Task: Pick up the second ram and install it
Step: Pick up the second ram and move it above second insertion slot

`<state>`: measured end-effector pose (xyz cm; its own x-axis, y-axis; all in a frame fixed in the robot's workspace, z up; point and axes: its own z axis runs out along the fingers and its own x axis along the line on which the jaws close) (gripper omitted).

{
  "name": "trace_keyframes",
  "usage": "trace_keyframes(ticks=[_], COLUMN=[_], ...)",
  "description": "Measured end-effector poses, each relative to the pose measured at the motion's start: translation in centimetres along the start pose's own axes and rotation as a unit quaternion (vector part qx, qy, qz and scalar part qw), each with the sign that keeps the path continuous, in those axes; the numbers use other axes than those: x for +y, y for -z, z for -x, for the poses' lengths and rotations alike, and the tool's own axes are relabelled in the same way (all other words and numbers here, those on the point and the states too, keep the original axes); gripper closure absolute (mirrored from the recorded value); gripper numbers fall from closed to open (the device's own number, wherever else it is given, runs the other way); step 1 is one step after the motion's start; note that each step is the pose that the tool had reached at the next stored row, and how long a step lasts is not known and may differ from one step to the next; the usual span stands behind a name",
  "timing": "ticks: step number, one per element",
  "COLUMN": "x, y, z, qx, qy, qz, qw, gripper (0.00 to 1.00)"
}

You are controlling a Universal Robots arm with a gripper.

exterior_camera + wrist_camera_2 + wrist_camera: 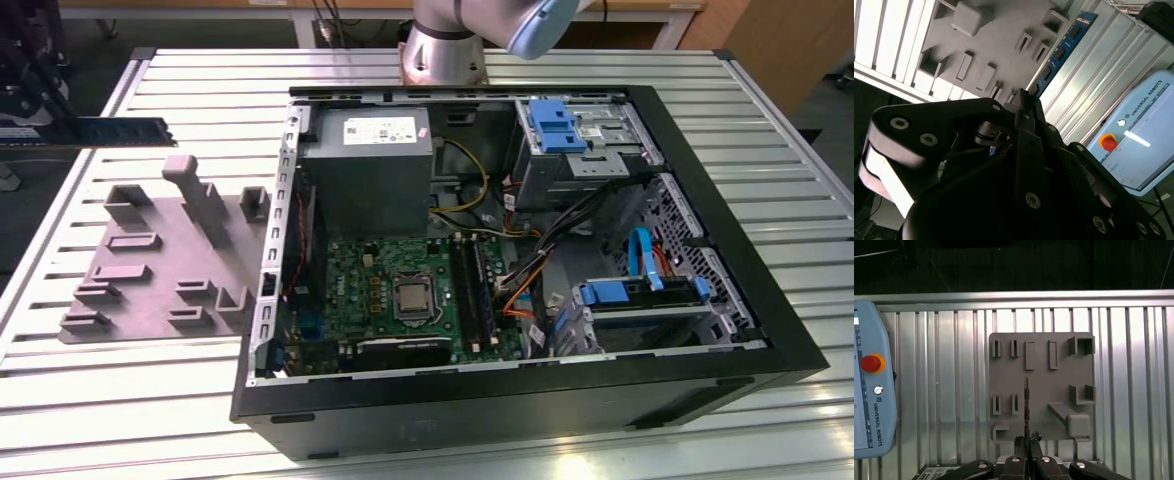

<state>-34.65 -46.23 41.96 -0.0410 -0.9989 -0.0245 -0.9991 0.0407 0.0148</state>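
What lies around me on the bench

A black computer case (534, 400) lies open on the ribbed metal table (561, 70). Inside it I see a green motherboard (360, 280), a grey power supply (367, 170) just beyond it, and two blue drive caddies (558, 125) toward the exterior view's right. A grey holder block (167, 255) lies flat on the slats beside the case, on the exterior view's left. In both wrist views a pale blue teach pendant (869, 390) with a red button (870, 362) lies apart from the block.

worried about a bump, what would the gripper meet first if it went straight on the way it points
Probably the holder, with the ram that the gripper holds touching it first; depth is unclear.
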Motion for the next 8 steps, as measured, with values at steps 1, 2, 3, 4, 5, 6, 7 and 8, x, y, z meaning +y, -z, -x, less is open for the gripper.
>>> trace_keyframes(ticks=[1, 2, 3, 4, 5, 6, 7, 8], x=[-0.13, -0.25, -0.37, -0.48, -0.60, -0.73, -0.86, -0.99], y=[0.00, 0.01, 0.01, 0.01, 0.01, 0.01, 0.01, 0.02], z=[0.00, 0.01, 0.01, 0.02, 0.02, 0.03, 0.03, 0.04], qx=[0.0000, 0.0000, 0.0000, 0.0000, 0.0000, 0.0000, 0.0000, 0.0000], qy=[0.000, 0.000, 0.000, 0.000, 0.000, 0.000, 0.000, 0.000], qz=[0.0000, 0.0000, 0.0000, 0.0000, 0.0000, 0.0000, 0.0000, 0.0000], qw=[1.0000, 1.0000, 1.0000, 1.0000, 1.0000, 1.0000, 1.0000, 1.0000], gripper=[0.86, 0.86, 0.86, 0.86, 0.86, 0.86, 0.86, 0.86])
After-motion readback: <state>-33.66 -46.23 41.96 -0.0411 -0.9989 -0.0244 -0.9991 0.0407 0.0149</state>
